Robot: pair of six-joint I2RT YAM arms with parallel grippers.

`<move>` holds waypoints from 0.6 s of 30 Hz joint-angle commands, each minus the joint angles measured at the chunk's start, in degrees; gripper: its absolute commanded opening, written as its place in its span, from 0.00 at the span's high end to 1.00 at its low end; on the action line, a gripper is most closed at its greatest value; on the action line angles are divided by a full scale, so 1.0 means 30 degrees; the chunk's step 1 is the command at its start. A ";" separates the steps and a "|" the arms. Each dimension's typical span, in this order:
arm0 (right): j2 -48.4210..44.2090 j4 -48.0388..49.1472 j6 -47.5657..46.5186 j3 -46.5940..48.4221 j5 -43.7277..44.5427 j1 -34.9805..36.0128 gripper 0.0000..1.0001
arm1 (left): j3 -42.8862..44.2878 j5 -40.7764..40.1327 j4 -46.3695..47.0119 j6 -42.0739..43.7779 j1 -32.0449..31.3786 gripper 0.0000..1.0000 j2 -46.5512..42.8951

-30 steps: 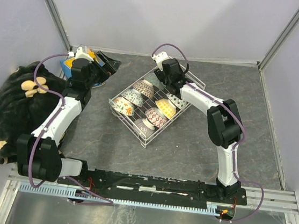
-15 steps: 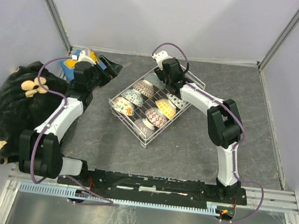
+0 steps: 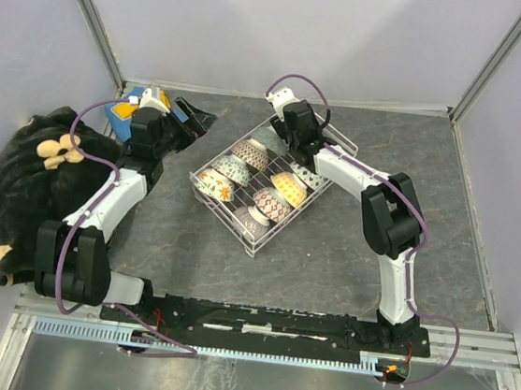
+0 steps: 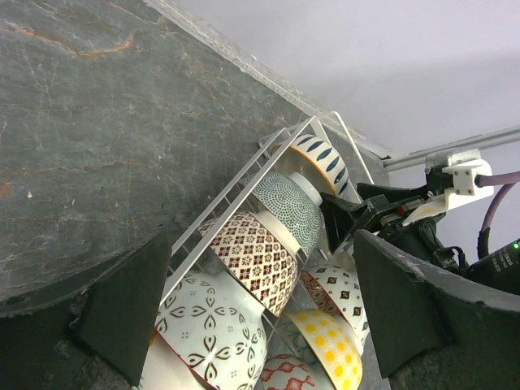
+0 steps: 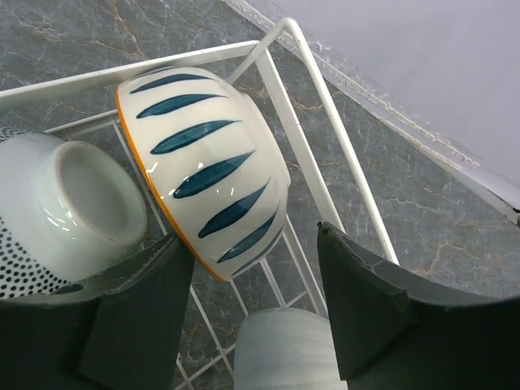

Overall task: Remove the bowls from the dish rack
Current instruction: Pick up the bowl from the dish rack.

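The dish rack (image 3: 253,243) is seen set at an angle in the middle of the counter (image 3: 356,262), with the bowls (image 3: 253,180) packed on edge inside it in two rows; none is seen set out on the counter. The right end effector (image 3: 285,141) is lowered at the rack's far corner, its jaws parted to either side of a blue-leaf bowl (image 5: 211,171). One finger lies close against the orange rim while a gap is left at the other, so nothing is gripped yet. The left end effector (image 3: 192,117) is held spread wide and empty above the counter, just beside the rack's left end.

The blue-leaf bowl is wedged against the corner wires. If it is lifted off-line, its rim could be snagged on them and the light rack dragged or tipped. A pinch across the curved, glazed wall is judged likely to slip, and the bowl could be dropped onto its neighbours and chipped. The dotted bowl (image 5: 73,203) beside it appears to lean close; once its support is removed, it could be toppled. With both arms near the same end, a collision is also risked.
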 commanded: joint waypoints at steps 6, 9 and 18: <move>-0.1421 0.1608 -0.0041 -0.0284 0.0753 0.0012 0.33 | -0.0119 0.0651 0.1149 -0.0201 -0.0106 0.01 0.0041; -0.1525 0.1788 -0.0018 -0.0356 0.0800 0.0013 0.34 | -0.0117 0.0707 0.1248 -0.0199 -0.0089 0.01 0.0160; -0.1435 0.2053 0.0005 -0.0302 0.0996 0.0012 0.37 | -0.0059 0.0859 0.1352 -0.0173 -0.0106 0.01 0.0400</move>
